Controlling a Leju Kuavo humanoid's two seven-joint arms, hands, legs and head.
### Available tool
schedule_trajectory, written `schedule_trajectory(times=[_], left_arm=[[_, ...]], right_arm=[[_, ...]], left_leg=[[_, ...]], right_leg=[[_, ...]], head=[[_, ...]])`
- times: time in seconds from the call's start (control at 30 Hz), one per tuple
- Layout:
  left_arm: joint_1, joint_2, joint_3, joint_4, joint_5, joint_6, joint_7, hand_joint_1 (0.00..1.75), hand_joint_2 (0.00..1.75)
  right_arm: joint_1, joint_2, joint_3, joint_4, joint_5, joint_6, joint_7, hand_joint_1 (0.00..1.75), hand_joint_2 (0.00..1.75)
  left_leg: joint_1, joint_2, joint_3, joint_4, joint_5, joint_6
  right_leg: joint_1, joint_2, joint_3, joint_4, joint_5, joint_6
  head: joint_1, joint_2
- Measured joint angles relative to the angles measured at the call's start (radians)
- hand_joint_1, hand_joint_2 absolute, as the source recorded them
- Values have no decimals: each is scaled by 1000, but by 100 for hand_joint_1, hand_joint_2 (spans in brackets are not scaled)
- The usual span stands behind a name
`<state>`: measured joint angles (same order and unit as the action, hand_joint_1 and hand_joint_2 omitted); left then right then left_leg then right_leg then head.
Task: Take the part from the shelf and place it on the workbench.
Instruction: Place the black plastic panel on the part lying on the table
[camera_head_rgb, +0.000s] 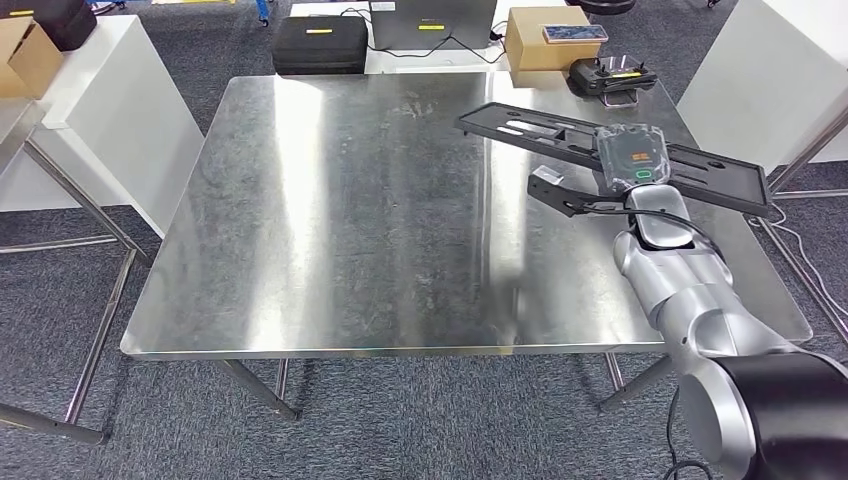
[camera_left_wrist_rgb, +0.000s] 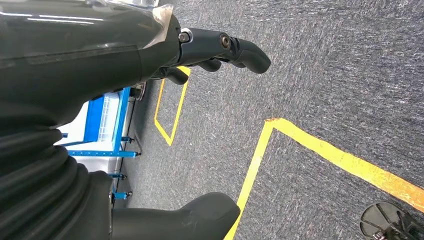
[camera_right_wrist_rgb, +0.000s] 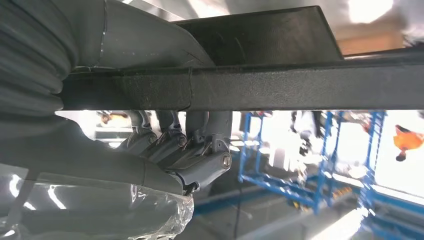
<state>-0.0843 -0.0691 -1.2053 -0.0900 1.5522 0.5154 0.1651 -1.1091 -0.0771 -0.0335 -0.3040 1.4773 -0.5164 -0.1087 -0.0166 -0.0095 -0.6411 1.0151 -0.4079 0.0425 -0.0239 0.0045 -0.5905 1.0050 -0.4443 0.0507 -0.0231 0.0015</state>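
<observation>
1. Right hand (camera_head_rgb: 632, 160), at the end of a silver arm rising from the lower right of the head view, grips a long flat black part (camera_head_rgb: 560, 135) and holds it over the far right area of the desk (camera_head_rgb: 330, 250).
2. From the right wrist view, the hand's fingers (camera_right_wrist_rgb: 200, 150) curl up behind a dark bar of the part (camera_right_wrist_rgb: 280, 85), clasping it.
3. Whether the part touches the desk surface cannot be told; it lies roughly level, running from the desk's far middle toward its right edge.
4. Left hand (camera_left_wrist_rgb: 220, 50) hangs over grey carpet (camera_left_wrist_rgb: 325, 75) marked with yellow tape lines (camera_left_wrist_rgb: 345, 162); its dark fingers are loosely spread with nothing in them.
5. The desk is a bare, shiny steel sheet on thin metal legs, standing on the grey carpet.
6. Beyond the desk's far edge, on a lower surface, sit a black zipped case (camera_head_rgb: 320, 43), a laptop (camera_head_rgb: 432, 25), a cardboard box (camera_head_rgb: 545, 45) and a black handheld controller (camera_head_rgb: 612, 76).
7. White tables stand to the far left (camera_head_rgb: 100, 110) and far right (camera_head_rgb: 770, 80).
</observation>
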Motion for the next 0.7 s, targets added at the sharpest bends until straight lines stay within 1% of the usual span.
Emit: schedule_trajectory(times=[0.27, 0.4, 0.57, 0.7], left_arm=[[1, -9, 1, 0, 0, 14, -10, 0, 175], [1, -10, 1, 0, -1, 10, -11, 0, 175], [3, -7, 0, 0, -2, -7, -28, 0, 175], [4, 1, -2, 0, -2, -14, -52, 0, 175]], right_arm=[[-2, 93, 24, 0, 18, -1, -25, 175, 175], [-5, 122, 27, 0, 14, -6, -27, 175, 175], [-15, 126, 27, 0, 20, -7, -10, 175, 175], [-27, 107, 27, 0, 23, -7, 4, 175, 175]], left_leg=[[0, 0, 0, 0, 0, 0], [0, 0, 0, 0, 0, 0], [0, 0, 0, 0, 0, 0], [0, 0, 0, 0, 1, 1]], right_leg=[[1, 0, 0, 0, 0, 0], [0, 0, 0, 0, 0, 0], [0, -1, 0, -1, 0, 0], [-1, -1, 0, -2, 0, 0]], head=[[0, 0], [0, 0], [0, 0], [0, 0]])
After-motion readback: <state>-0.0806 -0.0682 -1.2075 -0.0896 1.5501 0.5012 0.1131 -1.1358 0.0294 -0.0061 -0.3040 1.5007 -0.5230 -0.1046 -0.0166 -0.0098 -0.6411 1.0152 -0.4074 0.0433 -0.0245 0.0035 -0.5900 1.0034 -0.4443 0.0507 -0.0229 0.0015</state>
